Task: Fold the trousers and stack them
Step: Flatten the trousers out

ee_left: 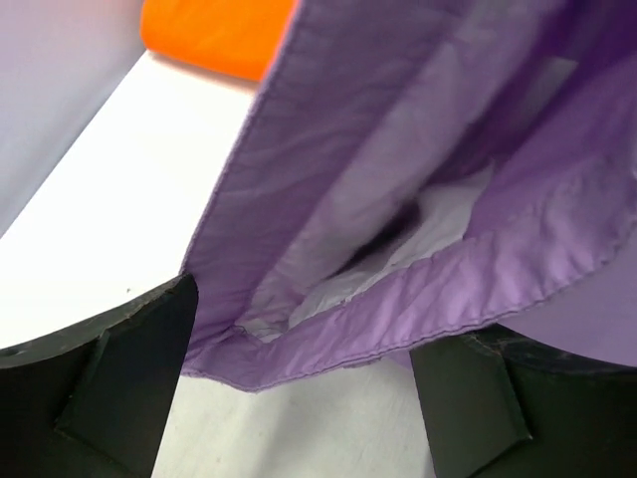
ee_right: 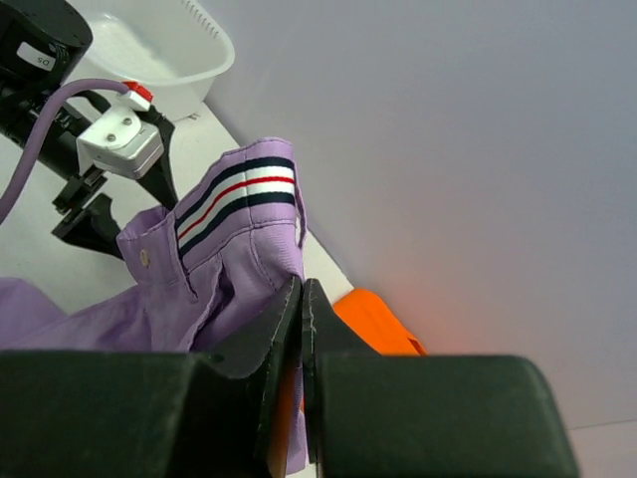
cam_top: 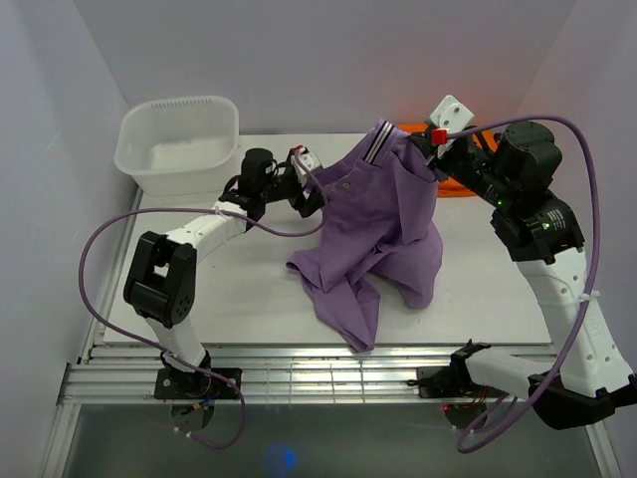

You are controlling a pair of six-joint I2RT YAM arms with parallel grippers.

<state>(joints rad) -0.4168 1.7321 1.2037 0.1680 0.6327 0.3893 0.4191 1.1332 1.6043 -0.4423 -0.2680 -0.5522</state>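
Note:
The lilac trousers hang from their striped waistband, raised above the table, and the legs trail in a crumpled heap toward the front edge. My right gripper is shut on the waistband's right corner; the right wrist view shows its fingers pressed together on the trousers. My left gripper stands open at the left side of the garment. In the left wrist view a seamed edge of the trousers hangs between the wide-apart fingers of the left gripper, just above the table.
A white plastic basin stands at the back left corner. Folded orange cloth lies at the back right behind the trousers, also seen as orange cloth from the left wrist. The white table is walled on three sides.

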